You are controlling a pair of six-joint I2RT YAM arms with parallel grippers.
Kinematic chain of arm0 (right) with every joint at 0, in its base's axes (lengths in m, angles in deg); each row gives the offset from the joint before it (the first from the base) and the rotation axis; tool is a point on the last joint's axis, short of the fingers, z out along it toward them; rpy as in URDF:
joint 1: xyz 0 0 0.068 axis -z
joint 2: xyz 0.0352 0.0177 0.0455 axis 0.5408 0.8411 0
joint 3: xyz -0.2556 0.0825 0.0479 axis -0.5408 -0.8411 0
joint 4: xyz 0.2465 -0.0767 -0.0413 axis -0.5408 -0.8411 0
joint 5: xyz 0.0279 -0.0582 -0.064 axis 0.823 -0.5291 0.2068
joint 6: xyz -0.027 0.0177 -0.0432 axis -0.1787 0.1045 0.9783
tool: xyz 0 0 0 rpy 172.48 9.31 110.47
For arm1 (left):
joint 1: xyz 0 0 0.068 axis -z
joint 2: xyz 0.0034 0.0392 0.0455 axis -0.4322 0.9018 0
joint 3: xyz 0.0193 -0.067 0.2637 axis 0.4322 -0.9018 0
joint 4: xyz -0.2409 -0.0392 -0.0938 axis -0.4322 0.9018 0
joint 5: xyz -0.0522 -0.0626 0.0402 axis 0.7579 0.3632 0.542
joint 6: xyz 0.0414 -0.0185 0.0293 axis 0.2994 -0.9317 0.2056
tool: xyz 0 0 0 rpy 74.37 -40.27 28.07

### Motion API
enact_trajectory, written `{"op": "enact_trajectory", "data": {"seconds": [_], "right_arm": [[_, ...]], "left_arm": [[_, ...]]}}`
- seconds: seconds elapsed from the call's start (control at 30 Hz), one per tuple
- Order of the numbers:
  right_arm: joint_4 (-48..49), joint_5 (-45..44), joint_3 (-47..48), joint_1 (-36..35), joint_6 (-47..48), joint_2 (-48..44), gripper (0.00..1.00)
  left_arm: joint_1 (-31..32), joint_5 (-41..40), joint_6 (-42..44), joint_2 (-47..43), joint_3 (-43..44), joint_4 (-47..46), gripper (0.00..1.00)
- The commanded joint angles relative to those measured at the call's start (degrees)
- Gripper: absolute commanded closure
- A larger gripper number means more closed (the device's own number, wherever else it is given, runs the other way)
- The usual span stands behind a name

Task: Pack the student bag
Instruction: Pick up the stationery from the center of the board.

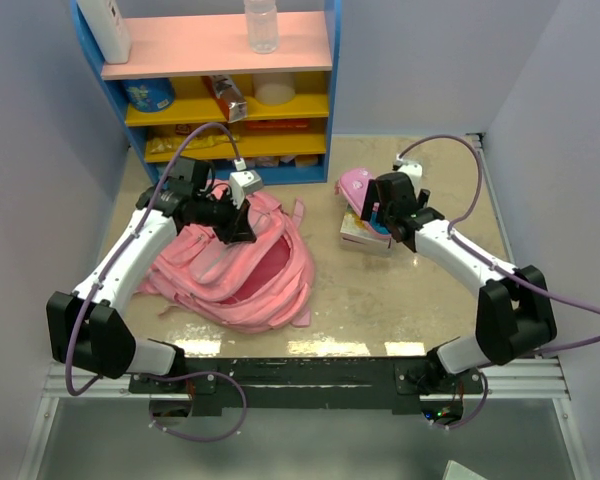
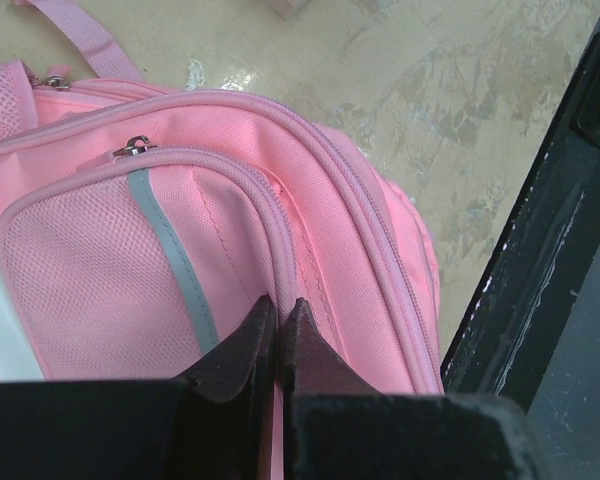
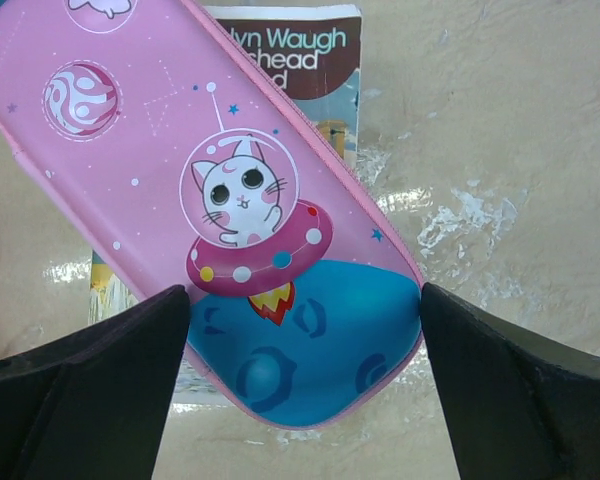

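Observation:
The student bag (image 1: 240, 270), a large pink backpack, lies on the table's left half with its main pocket gaping. My left gripper (image 1: 242, 228) is at its far upper edge. In the left wrist view the gripper (image 2: 278, 305) is shut on the piped zip edge of the bag (image 2: 100, 260), next to a mesh pocket with a grey strip. My right gripper (image 1: 378, 215) is at the pink pencil case (image 1: 355, 185). In the right wrist view the gripper (image 3: 304, 292) is open around both sides of the blue end of the cartoon-cat pencil case (image 3: 230, 200), over a book (image 3: 300, 55).
A blue shelf unit (image 1: 220, 90) with pink and yellow boards stands at the back. It holds a bottle (image 1: 261, 25), a white box and snacks. The book (image 1: 365, 238) lies right of centre. The black mounting rail (image 2: 540, 280) runs along the near edge.

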Motion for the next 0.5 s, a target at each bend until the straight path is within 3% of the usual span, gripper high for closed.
{"op": "enact_trajectory", "data": {"seconds": [0.0, 0.33, 0.47], "right_arm": [[1.2, 0.7, -2.7, 1.2, -3.8, -0.9, 0.01], [1.0, 1.1, -6.7, 4.7, -10.7, -3.3, 0.01], [2.3, 7.6, -8.9, 6.3, -14.6, -3.0, 0.01]], "left_arm": [[0.1, 4.9, 1.6, -2.5, 0.4, -4.2, 1.00], [0.1, 5.5, 1.4, -2.7, 0.5, -4.0, 1.00], [0.1, 5.4, 1.8, -2.9, 0.3, -4.0, 1.00]]}}
